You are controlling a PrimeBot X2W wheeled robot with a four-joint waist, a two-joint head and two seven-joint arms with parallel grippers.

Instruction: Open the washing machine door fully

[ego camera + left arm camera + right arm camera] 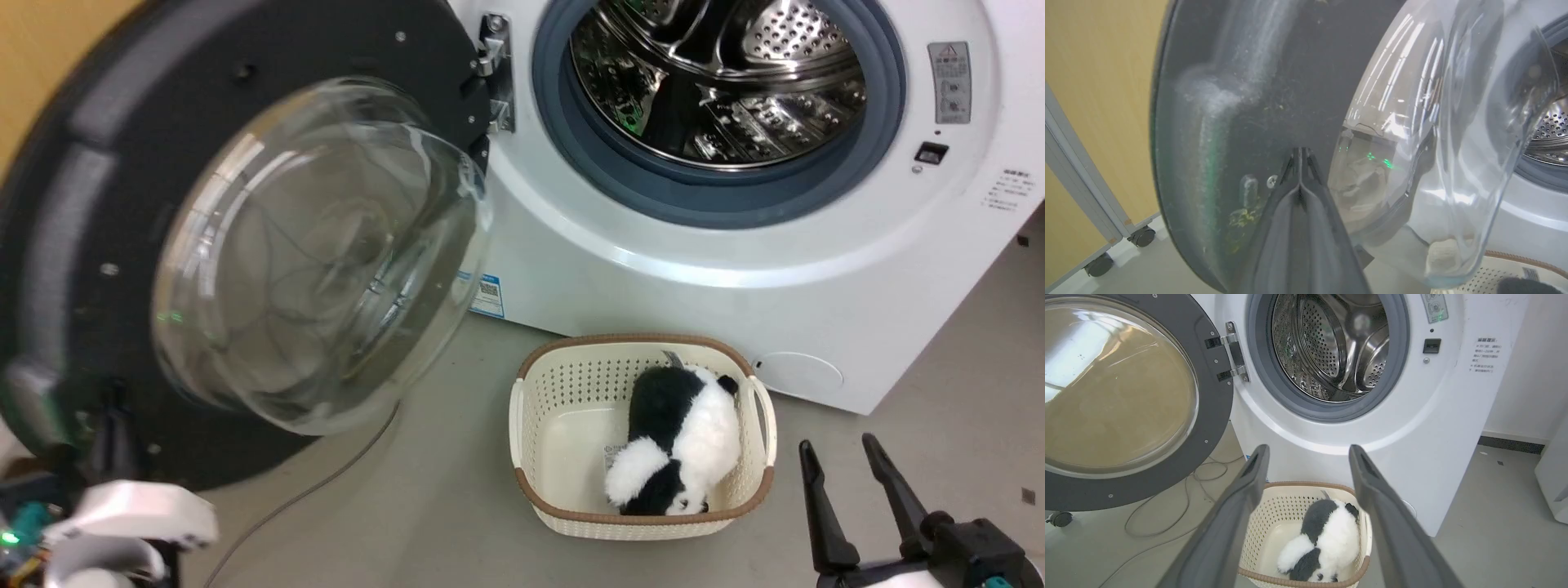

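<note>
Over grey floor [457, 457], the right end effector [1308, 448] gapes empty; the closed left end effector [1300, 151] touches the washing machine door [65, 204].

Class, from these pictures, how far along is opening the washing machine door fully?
Done: the washing machine door is unlatched and swung clear of the steel drum. In hand: the shut left gripper points at the door's inner rim. Left: possibly a final push wider; the open right gripper holds nothing.

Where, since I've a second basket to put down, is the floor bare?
Bare grey floor lies right of the cream perforated basket, below the white washing machine. Leftward a thin cable runs. Crowded beneath the black-rimmed glass door.
</note>
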